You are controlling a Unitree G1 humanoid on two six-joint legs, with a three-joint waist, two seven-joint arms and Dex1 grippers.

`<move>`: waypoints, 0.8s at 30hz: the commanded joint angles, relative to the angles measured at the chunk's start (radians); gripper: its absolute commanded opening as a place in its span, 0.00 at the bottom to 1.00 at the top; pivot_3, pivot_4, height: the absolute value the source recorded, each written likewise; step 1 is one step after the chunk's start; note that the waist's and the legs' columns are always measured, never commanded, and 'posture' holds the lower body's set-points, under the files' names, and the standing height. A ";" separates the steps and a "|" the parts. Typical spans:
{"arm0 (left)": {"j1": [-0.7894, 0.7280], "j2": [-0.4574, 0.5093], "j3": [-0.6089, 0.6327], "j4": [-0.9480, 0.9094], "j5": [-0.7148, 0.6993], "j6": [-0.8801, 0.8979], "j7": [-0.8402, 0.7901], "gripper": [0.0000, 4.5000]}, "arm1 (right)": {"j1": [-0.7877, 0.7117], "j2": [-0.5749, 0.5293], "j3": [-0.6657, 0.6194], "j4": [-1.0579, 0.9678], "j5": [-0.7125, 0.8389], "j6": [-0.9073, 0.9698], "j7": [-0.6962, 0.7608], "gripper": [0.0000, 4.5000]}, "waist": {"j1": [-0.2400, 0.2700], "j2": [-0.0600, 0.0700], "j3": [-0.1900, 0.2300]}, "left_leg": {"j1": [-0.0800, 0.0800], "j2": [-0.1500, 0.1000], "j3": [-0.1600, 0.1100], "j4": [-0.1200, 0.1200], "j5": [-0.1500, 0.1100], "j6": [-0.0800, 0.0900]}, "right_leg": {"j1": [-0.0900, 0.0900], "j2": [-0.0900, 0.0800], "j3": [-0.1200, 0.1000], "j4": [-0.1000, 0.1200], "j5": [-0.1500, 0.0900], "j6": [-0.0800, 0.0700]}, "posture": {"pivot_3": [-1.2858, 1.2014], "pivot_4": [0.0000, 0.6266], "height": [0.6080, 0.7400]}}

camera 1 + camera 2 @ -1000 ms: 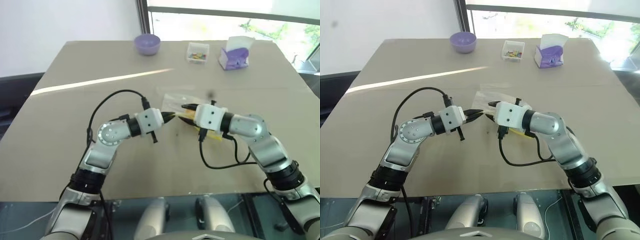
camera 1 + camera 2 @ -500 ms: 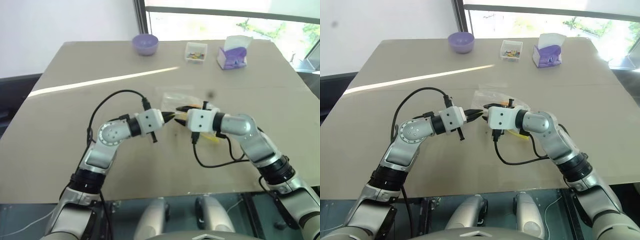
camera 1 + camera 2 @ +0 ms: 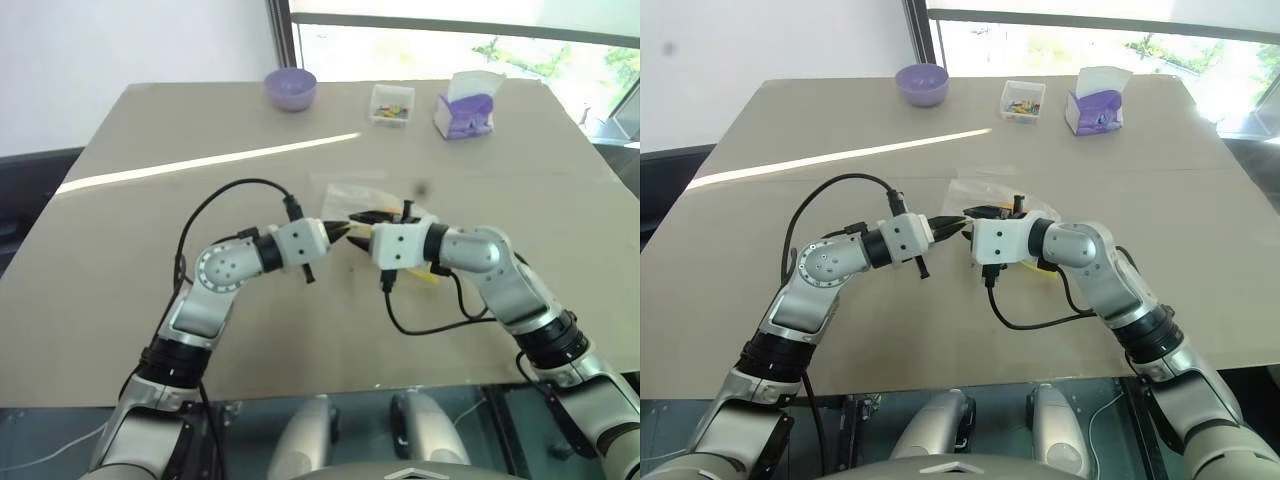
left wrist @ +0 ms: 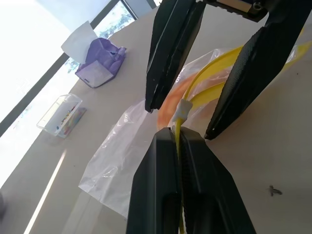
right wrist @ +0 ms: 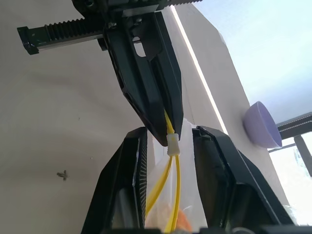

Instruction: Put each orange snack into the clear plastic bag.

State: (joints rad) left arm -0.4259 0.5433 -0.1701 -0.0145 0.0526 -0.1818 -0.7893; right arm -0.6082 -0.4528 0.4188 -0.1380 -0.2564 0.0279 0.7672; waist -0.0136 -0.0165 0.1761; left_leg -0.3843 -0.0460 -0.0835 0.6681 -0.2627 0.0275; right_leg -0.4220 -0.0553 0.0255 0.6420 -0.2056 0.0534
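The clear plastic bag (image 3: 347,194) lies crumpled mid-table, its yellow strip (image 4: 207,72) running toward me. An orange snack (image 4: 170,101) shows through the plastic, inside the bag. My left gripper (image 4: 176,132) is shut on the yellow strip just behind a small white slider (image 4: 181,110). Facing it tip to tip, my right gripper (image 5: 170,131) is open, one finger on each side of the slider (image 5: 171,145) without pinching it. In the head views the two grippers meet above the bag's near edge (image 3: 352,228).
At the table's far edge stand a purple bowl (image 3: 291,87), a small clear box of colourful bits (image 3: 393,104) and a purple tissue box (image 3: 466,108). Black cables loop from both wrists over the table (image 3: 120,260).
My right wrist has rolled and its fingers have closed in on the left gripper's tip, now straddling the slider. The left gripper has kept still, holding the strip.
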 commanded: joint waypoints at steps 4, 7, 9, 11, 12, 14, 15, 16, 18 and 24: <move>0.002 0.007 0.011 -0.037 0.002 -0.024 0.014 0.00 | -0.027 0.009 -0.017 -0.011 -0.007 -0.027 -0.005 0.35 | 0.000 0.000 0.000 | 0.000 0.000 0.000 0.000 0.000 0.000 | 0.000 0.000 0.000 0.000 0.000 0.000 | 0.52 0.24 1.00; 0.006 0.010 0.011 -0.038 0.003 -0.029 0.014 0.00 | -0.030 0.013 -0.018 -0.001 -0.009 -0.031 -0.006 0.14 | 0.000 0.000 0.000 | 0.000 0.000 0.000 0.000 0.000 0.000 | 0.000 0.000 0.000 0.000 0.000 0.000 | 0.52 0.24 1.00; 0.007 0.011 0.010 -0.037 0.003 -0.032 0.015 0.00 | -0.032 0.015 -0.020 0.003 -0.010 -0.033 -0.005 0.04 | 0.000 0.000 0.000 | 0.000 0.000 0.000 0.000 0.000 0.000 | 0.000 0.000 0.000 0.000 0.000 0.000 | 0.52 0.24 1.00; 0.007 0.012 0.010 -0.036 0.004 -0.034 0.016 0.00 | -0.033 0.017 -0.021 0.007 -0.011 -0.036 -0.004 0.04 | 0.000 0.000 0.000 | 0.000 0.000 0.000 0.000 0.000 0.000 | 0.000 0.000 0.000 0.000 0.000 0.000 | 0.52 0.24 1.00; 0.008 0.012 0.010 -0.035 0.004 -0.035 0.017 0.00 | -0.033 0.017 -0.022 0.008 -0.011 -0.037 -0.004 0.04 | 0.000 0.000 0.000 | 0.000 0.000 0.000 0.000 0.000 0.000 | 0.000 0.000 0.000 0.000 0.000 0.000 | 0.52 0.24 1.00; 0.010 0.014 0.010 -0.038 0.004 -0.036 0.017 0.00 | -0.032 0.016 -0.023 0.005 -0.012 -0.037 -0.003 0.04 | 0.000 0.000 0.000 | 0.000 0.000 0.000 0.000 0.000 0.000 | 0.000 0.000 0.000 0.000 0.000 0.000 | 0.52 0.24 1.00; 0.011 0.014 0.010 -0.038 0.004 -0.037 0.018 0.00 | -0.032 0.016 -0.024 0.005 -0.013 -0.037 -0.003 0.04 | 0.000 0.000 0.000 | 0.000 0.000 0.000 0.000 0.000 0.000 | 0.000 0.000 0.000 0.000 0.000 0.000 | 0.52 0.24 1.00; 0.012 0.015 0.010 -0.038 0.004 -0.038 0.018 0.00 | -0.032 0.015 -0.024 0.005 -0.014 -0.038 -0.004 0.04 | 0.000 0.000 0.000 | 0.000 0.000 0.000 0.000 0.000 0.000 | 0.000 0.000 0.000 0.000 0.000 0.000 | 0.52 0.24 1.00; 0.012 0.016 0.010 -0.037 0.003 -0.040 0.019 0.00 | -0.032 0.015 -0.026 0.005 -0.018 -0.036 -0.007 0.04 | 0.000 0.000 0.000 | 0.000 0.000 0.000 0.000 0.000 0.000 | 0.000 0.000 0.000 0.000 0.000 0.000 | 0.52 0.24 1.00; 0.017 0.017 0.013 -0.034 -0.007 -0.043 0.016 0.00 | -0.032 0.014 -0.032 0.011 -0.023 -0.024 -0.010 0.04 | 0.000 0.000 0.000 | 0.000 0.000 0.000 0.000 0.000 0.000 | 0.000 0.000 0.000 0.000 0.000 0.000 | 0.52 0.24 1.00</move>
State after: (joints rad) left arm -0.4184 0.5482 -0.1667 -0.0149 0.0549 -0.1989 -0.7695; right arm -0.6136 -0.4373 0.4191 -0.1107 -0.2739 -0.0036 0.7687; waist -0.0137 -0.0164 0.1762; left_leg -0.3843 -0.0460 -0.0835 0.6680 -0.2627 0.0276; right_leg -0.4220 -0.0553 0.0256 0.6420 -0.2056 0.0534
